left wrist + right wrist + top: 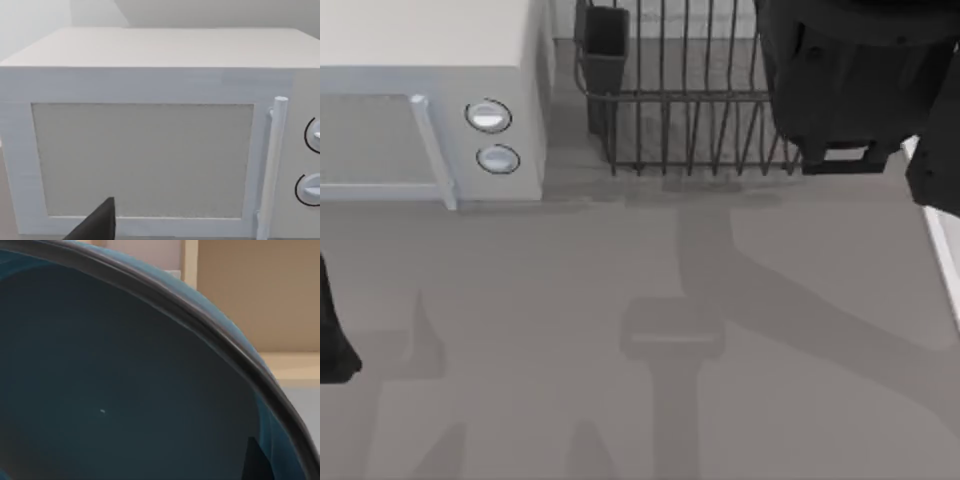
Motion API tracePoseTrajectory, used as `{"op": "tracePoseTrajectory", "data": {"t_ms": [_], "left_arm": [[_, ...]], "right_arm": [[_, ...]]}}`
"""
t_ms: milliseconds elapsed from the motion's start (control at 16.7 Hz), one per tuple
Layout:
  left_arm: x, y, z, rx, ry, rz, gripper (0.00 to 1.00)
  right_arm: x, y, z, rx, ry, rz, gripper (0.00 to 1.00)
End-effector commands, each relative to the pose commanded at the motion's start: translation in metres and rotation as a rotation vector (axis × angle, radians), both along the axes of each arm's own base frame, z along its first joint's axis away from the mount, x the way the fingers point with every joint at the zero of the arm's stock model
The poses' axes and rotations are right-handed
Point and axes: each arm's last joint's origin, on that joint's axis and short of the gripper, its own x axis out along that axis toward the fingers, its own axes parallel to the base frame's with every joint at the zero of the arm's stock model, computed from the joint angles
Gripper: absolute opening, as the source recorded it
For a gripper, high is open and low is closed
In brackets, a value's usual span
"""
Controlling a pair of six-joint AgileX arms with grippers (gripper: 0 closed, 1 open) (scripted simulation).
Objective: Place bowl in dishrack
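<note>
One bowl [125, 390], seemingly above dishrack [680, 120]

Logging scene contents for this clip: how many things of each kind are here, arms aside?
Microwave: 1
Dishrack: 1
Utensil cup at the dishrack's corner: 1
Bowl, dark blue, close to the right wrist camera: 1
Total: 4

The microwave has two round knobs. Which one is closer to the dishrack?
The upper knob on the microwave. It sits farther back than the lower knob, so it's closer to the dishrack.

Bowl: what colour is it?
Dark teal-blue bowl, best in the right wrist view.
</note>
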Motion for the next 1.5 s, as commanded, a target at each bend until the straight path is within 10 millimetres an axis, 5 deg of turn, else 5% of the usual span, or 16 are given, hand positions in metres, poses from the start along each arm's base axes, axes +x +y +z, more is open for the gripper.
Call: {"op": "tracePoseTrajectory", "data": {"t_ms": [180, 420, 780, 1080, 1500], "left_arm": [[0.000, 0.000, 0.000, 0.000, 0.000, 0.000, 1.00], [0.000, 0.000, 0.000, 0.000, 0.000, 0.000, 1.00], [0.000, 0.000, 0.000, 0.000, 0.000, 0.000, 1.00], [0.000, 0.000, 0.000, 0.000, 0.000, 0.000, 1.00], [0.000, 0.000, 0.000, 0.000, 0.000, 0.000, 1.00]], "right_arm": [[0.031, 0.015, -0.024, -0.004, 0.004, 0.002, 0.00], [0.102, 0.030, -0.087, 0.019, -0.012, 0.005, 0.00], [0.187, 0.001, -0.186, 0.008, -0.008, 0.001, 0.00], [0.194, -0.005, -0.196, 0.002, -0.002, 0.000, 0.00], [0.194, -0.005, -0.196, 0.002, -0.002, 0.000, 0.53]]}}
